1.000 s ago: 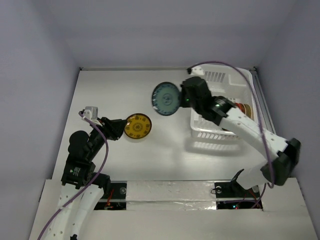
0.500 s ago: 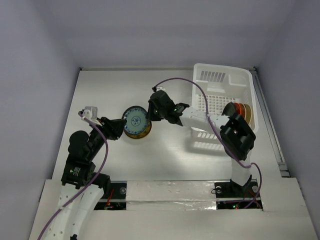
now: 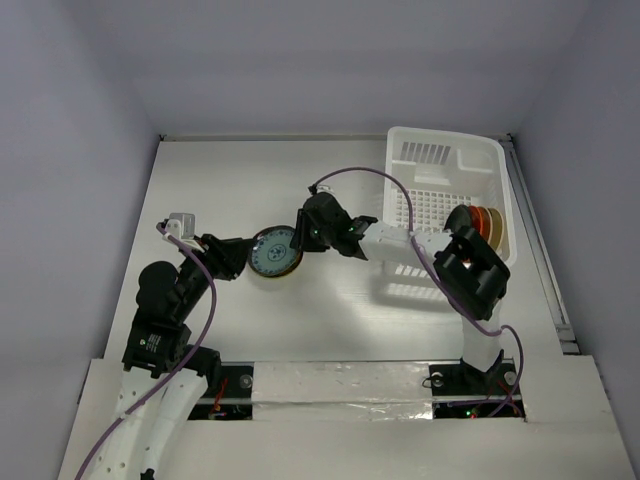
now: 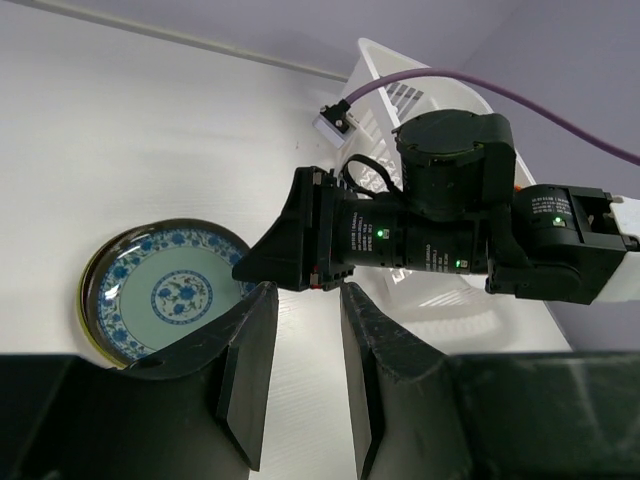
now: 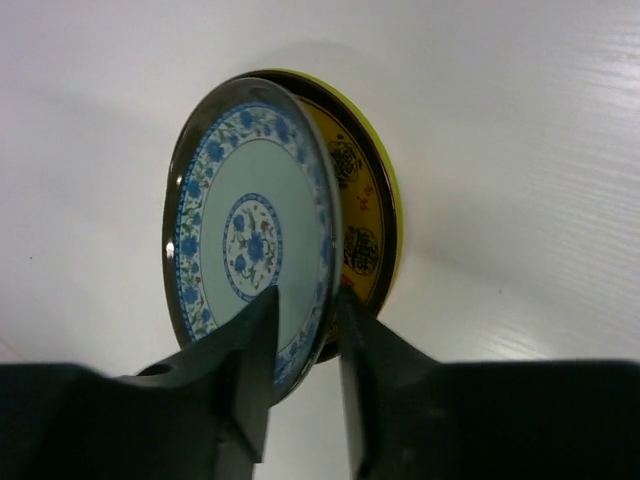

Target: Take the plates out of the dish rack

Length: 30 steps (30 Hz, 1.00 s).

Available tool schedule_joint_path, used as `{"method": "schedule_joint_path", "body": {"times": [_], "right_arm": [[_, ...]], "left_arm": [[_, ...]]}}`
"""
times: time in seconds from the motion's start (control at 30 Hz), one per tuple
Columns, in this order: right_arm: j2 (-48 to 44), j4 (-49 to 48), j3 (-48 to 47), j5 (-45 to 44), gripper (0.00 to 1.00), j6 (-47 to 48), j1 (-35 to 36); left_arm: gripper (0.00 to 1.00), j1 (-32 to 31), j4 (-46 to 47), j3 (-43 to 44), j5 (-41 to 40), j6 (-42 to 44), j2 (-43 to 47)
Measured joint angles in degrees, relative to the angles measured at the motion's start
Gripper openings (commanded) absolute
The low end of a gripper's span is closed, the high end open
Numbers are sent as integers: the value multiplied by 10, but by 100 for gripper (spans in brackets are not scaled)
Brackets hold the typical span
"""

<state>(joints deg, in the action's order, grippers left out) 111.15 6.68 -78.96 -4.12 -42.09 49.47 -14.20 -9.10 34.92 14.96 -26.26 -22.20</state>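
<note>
Stacking the blue-patterned plate (image 5: pixel 245 240) onto the yellow plate (image 5: pixel 365 230) — right gripper (image 5: pixel 305 300) astride its rim, clamped or slack unclear; next, probably, a clean release.

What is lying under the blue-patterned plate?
A yellow plate lies under the blue-patterned plate, which leans tilted on it. Only its right part shows; the rest is covered.

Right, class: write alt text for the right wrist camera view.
A blue-and-white patterned plate sits with its rim between the two dark fingers of the right end effector, tilted over a yellow plate on a white table.
</note>
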Motion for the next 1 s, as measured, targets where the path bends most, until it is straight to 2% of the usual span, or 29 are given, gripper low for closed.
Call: {"method": "schedule_joint_path", "body": {"times": [0.03, 0.1, 0.2, 0.3, 0.37, 0.4, 0.43, 0.47, 0.53, 0.57, 0.6, 0.63, 0.73, 0.8, 0.87, 0.9, 0.93, 1.0], "right_arm": [[0, 1, 3, 0, 51, 0, 0], [0, 2, 9, -1, 63, 0, 0], [-1, 12, 11, -11, 70, 5, 1], [-18, 35, 11, -34, 70, 15, 4], [-47, 54, 15, -63, 50, 24, 5], [-68, 61, 20, -80, 36, 29, 5], [-92, 71, 27, -102, 8, 33, 5], [-119, 85, 33, -126, 0, 38, 7], [-184, 117, 43, -184, 0, 39, 7], [-216, 132, 50, -210, 0, 40, 3], [-251, 152, 57, -237, 0, 42, -2], [-283, 169, 65, -259, 0, 42, -12], [-377, 224, 93, -307, 0, 48, -75], [-426, 253, 115, -327, 3, 58, -139], [-455, 287, 132, -347, 21, 67, -197], [-463, 305, 138, -355, 35, 74, -221], [-466, 317, 142, -360, 39, 78, -238], [-462, 336, 148, -360, 42, 98, -266]], "left_arm": [[28, 0, 0, 0, 0, 0, 0], [28, 0, 0, 0, 0, 0, 0], [28, 0, 0, 0, 0, 0, 0], [28, 0, 0, 0, 0, 0, 0], [28, 0, 0, 0, 0, 0, 0], [28, 0, 0, 0, 0, 0, 0], [28, 0, 0, 0, 0, 0, 0], [28, 0, 0, 0, 0, 0, 0], [25, 0, 0, 0, 1, 0, 3], [18, 0, 0, 0, 2, -1, 5], [5, 0, 0, 0, 3, -1, 6], [1, 0, 1, 0, 4, -3, 9], [0, 0, 0, 0, 4, -2, 15], [0, 0, 0, 0, 4, -2, 19], [2, -3, 0, 0, 3, -2, 22], [9, -5, 0, 0, 3, -2, 23], [12, -8, 0, 0, 3, -1, 24], [16, -15, 0, 0, 2, -2, 26]]}}
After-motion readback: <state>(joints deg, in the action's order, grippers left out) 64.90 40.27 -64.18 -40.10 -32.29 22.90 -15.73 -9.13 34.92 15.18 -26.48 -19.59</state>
